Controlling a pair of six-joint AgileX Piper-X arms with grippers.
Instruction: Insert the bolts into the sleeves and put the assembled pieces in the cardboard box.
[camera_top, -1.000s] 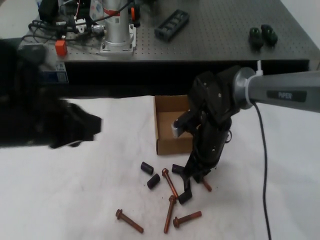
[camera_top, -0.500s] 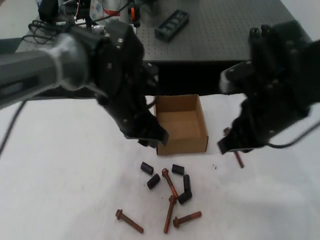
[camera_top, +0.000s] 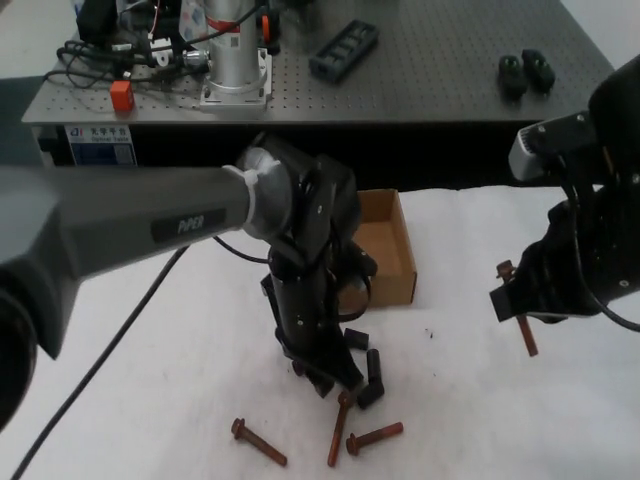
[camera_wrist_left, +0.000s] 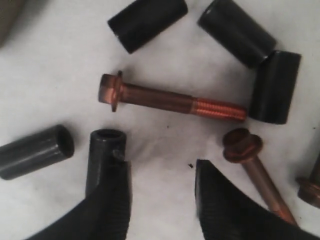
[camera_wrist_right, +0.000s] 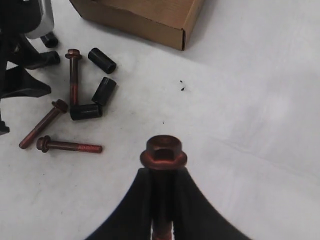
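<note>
Clamping the right claw (camera_wrist_right: 163, 176) together around a bolt (camera_wrist_right: 163, 153), head up and lifted off the table (camera_top: 470, 400), off to one side of the cardboard box (camera_top: 404, 262), likely keeping the shank free for a sleeve. Hanging the left claw (camera_wrist_left: 160, 192) low, fingers (camera_wrist_left: 107, 200) apart, over the loose bolts (camera_wrist_left: 170, 101) and sleeves (camera_wrist_left: 147, 21) lying on the table near the box, apparently lining up on one sleeve (camera_wrist_left: 104, 145) touching a finger, though possibly sitting just outside the gap rather than within it.

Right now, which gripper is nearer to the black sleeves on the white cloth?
Left. The left gripper hangs open directly over the sleeves; the right gripper, shut on a bolt, is off to the side.
</note>
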